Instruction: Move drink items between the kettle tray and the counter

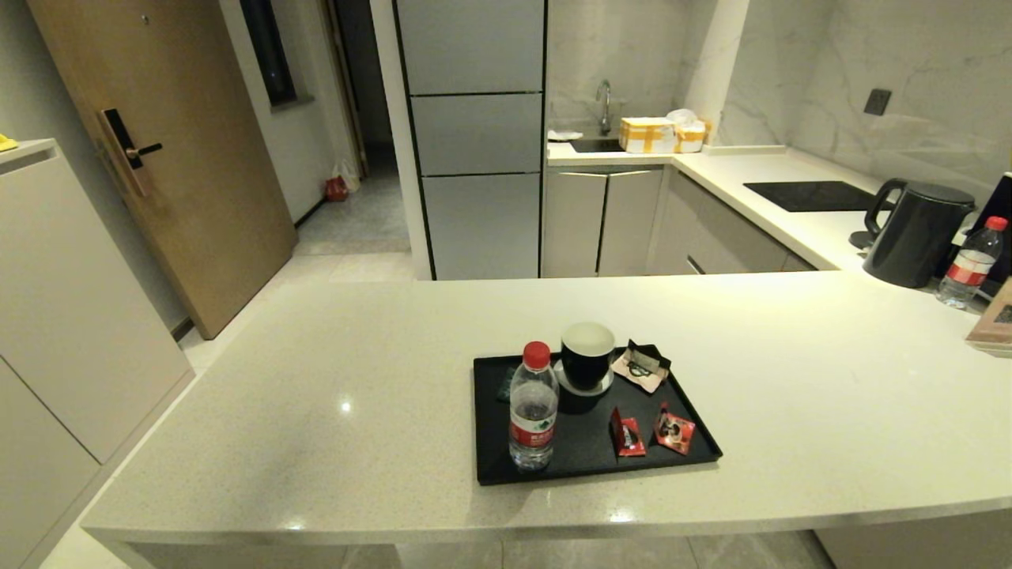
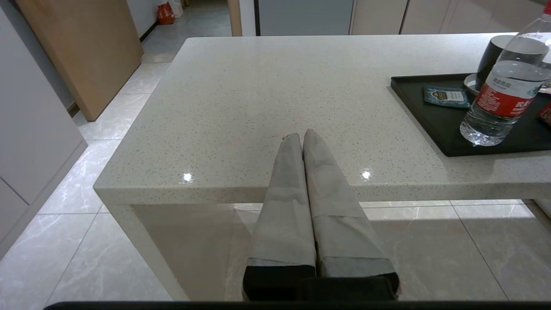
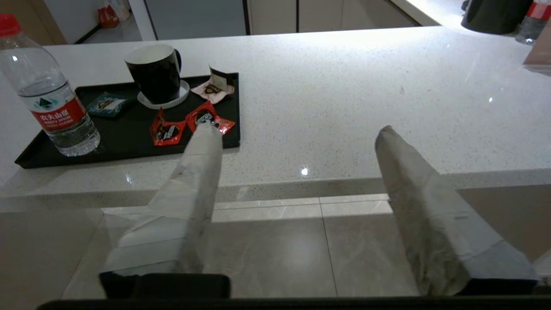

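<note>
Two small red foil sachets (image 1: 627,433) (image 1: 674,430) lie side by side at the near right of the black kettle tray (image 1: 490,458), which rests on the off-white speckled counter (image 1: 791,411). The right wrist view shows the same sachets (image 3: 167,131) (image 3: 209,119) on the tray (image 3: 125,140). My right gripper (image 3: 297,129) is open, held in front of the counter's near edge, empty, to the right of the tray. My left gripper (image 2: 300,135) is shut and empty, at the counter's near edge, left of the tray (image 2: 434,125). Neither arm shows in the head view.
On the tray also stand a clear red-capped bottle (image 1: 534,419), a black cup (image 1: 587,356) on a saucer, a pinkish packet (image 1: 642,365) and a teal packet (image 2: 446,96). A dark grey kettle (image 1: 917,231) and a second bottle (image 1: 968,265) stand far right.
</note>
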Controlling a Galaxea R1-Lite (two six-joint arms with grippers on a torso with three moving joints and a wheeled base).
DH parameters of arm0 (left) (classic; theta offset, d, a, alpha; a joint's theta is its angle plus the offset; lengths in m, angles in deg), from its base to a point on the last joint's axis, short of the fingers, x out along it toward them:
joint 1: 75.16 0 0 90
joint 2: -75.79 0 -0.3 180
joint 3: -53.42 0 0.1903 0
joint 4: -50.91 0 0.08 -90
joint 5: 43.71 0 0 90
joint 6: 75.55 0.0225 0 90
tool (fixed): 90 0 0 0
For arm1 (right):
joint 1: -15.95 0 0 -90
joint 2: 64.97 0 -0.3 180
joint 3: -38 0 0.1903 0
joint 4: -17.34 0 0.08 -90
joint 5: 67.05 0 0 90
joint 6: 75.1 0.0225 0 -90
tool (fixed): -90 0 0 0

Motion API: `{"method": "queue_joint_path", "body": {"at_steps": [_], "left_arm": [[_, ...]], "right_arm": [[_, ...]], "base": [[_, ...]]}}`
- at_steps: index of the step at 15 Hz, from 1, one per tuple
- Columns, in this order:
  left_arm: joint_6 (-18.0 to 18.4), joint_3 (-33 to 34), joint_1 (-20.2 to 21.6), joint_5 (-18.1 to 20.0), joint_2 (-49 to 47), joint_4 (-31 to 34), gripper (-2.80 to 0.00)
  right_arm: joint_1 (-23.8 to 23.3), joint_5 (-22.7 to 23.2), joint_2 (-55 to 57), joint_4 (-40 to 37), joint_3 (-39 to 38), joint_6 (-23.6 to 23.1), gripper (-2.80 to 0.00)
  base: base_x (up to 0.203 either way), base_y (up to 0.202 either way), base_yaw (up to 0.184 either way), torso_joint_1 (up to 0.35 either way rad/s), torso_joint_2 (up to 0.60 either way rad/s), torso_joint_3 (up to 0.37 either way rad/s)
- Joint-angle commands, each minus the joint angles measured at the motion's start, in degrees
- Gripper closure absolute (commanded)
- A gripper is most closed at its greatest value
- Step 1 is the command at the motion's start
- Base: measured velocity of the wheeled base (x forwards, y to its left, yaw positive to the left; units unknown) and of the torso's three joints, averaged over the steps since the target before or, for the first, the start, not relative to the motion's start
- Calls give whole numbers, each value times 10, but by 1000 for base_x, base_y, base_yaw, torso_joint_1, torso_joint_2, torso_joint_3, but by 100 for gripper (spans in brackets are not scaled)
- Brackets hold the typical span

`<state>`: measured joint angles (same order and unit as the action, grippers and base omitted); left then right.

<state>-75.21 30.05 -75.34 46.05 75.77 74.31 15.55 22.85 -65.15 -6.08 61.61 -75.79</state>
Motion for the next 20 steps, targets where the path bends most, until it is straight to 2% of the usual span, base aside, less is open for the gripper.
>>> {"method": "queue_joint_path", "body": {"at_steps": [1, 20], "left_arm": [[0, 0, 0, 0, 0, 0, 0], [0, 0, 0, 0, 0, 0, 0]], "right_arm": [[0, 0, 2, 0, -3, 0, -280], [0, 0, 2, 0, -3, 1, -280]], "base": [[0, 0, 0, 0, 0, 0], [0, 0, 0, 0, 0, 0]]}}
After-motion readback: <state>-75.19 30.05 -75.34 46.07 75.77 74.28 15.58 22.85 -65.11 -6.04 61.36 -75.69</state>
